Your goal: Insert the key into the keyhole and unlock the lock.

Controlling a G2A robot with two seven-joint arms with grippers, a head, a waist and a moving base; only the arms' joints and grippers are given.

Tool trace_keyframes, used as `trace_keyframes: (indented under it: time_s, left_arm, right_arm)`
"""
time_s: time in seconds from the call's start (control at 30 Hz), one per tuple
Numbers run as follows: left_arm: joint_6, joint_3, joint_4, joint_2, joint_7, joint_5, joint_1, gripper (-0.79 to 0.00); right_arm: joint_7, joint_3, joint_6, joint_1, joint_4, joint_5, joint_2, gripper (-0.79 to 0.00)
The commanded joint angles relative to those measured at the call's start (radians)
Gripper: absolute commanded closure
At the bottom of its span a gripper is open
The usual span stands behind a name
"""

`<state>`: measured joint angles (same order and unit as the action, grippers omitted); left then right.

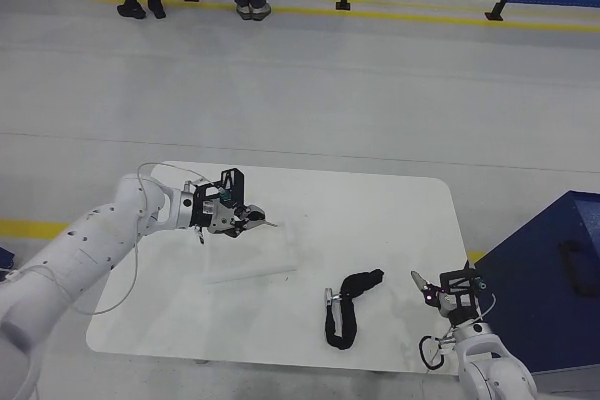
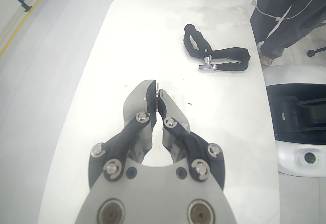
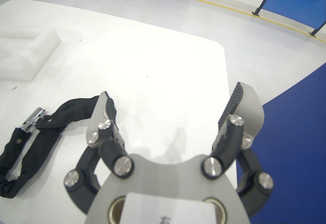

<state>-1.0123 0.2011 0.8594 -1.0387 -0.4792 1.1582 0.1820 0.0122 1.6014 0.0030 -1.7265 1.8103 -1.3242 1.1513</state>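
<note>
left jaws pinching key, lock well apart

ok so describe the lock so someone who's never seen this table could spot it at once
On the white table, look toward the open right claw. There lies the lock, a limp black cloth-sleeved loop with a shiny metal bar at its ends. It is the only dark thing lying on the table; the foam block is white.

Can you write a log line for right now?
left end effector: shut on key | right end effector: open | lock: on table
</note>
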Motion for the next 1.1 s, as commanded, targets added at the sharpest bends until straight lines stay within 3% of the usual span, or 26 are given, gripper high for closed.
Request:
trace_keyframes:
  time_s: [0.0,0.13,0.27,0.4,0.6,1.07]
  left_arm:
    - [0.0,0.0,0.0,0.0,0.0,0.0,0.0,0.0]
    - [0.0,0.0,0.0,0.0,0.0,0.0,0.0,0.0]
    - [0.0,0.0,0.0,0.0,0.0,0.0,0.0,0.0]
    - [0.0,0.0,0.0,0.0,0.0,0.0,0.0,0.0]
    - [0.0,0.0,0.0,0.0,0.0,0.0,0.0,0.0]
    - [0.0,0.0,0.0,0.0,0.0,0.0,0.0,0.0]
  right_arm:
    - [0.054,-0.016,0.039,-0.002,0.03,0.03,0.007,-0.785]
    - [-0.141,-0.026,-0.025,-0.026,0.153,0.24,0.012,-0.785]
    - [-0.554,0.013,-0.017,-0.013,0.281,0.488,0.006,-0.785]
    - [-0.881,-0.003,0.112,0.089,0.329,0.541,0.0,-0.785]
    - [-1.208,-0.145,0.297,0.301,0.235,0.526,0.003,-0.785]
    - [-1.253,-0.166,0.327,0.32,0.204,0.517,0.002,-0.785]
